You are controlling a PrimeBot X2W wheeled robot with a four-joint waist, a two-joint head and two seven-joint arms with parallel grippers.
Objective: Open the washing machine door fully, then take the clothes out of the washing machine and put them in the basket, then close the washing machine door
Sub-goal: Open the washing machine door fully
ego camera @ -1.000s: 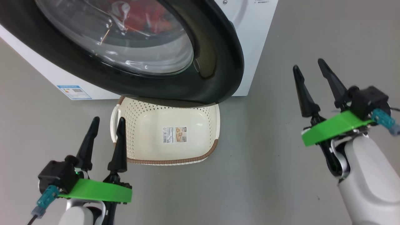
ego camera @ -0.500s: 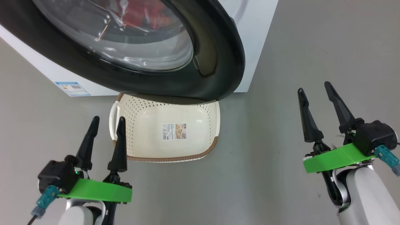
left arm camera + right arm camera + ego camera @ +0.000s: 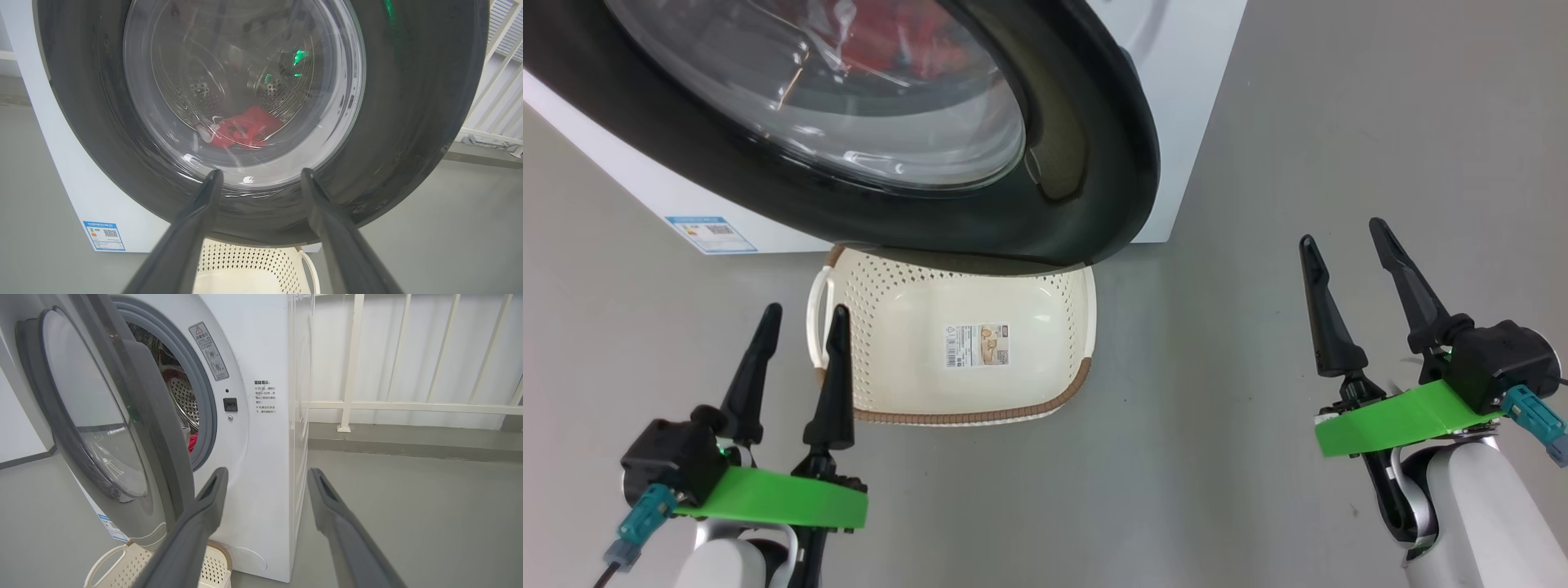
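Standing ajar, washing machine door (image 3: 1094, 147), basket (image 3: 964, 417) beneath (long axis crosswise)

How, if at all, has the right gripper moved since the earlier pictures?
Yes. The right gripper has drawn back down the head view, away from the washing machine, toward the robot.

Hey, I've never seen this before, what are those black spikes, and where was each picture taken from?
This is a two-armed robot. The spikes are the fingers of its left gripper and right gripper, both open, holding nothing. One picture looks down from its head; the other two look along each gripper's fingers from the wrists. Ahead stands a washing machine, its door partly open, red clothes in the drum. An empty basket sits on the floor below the door.
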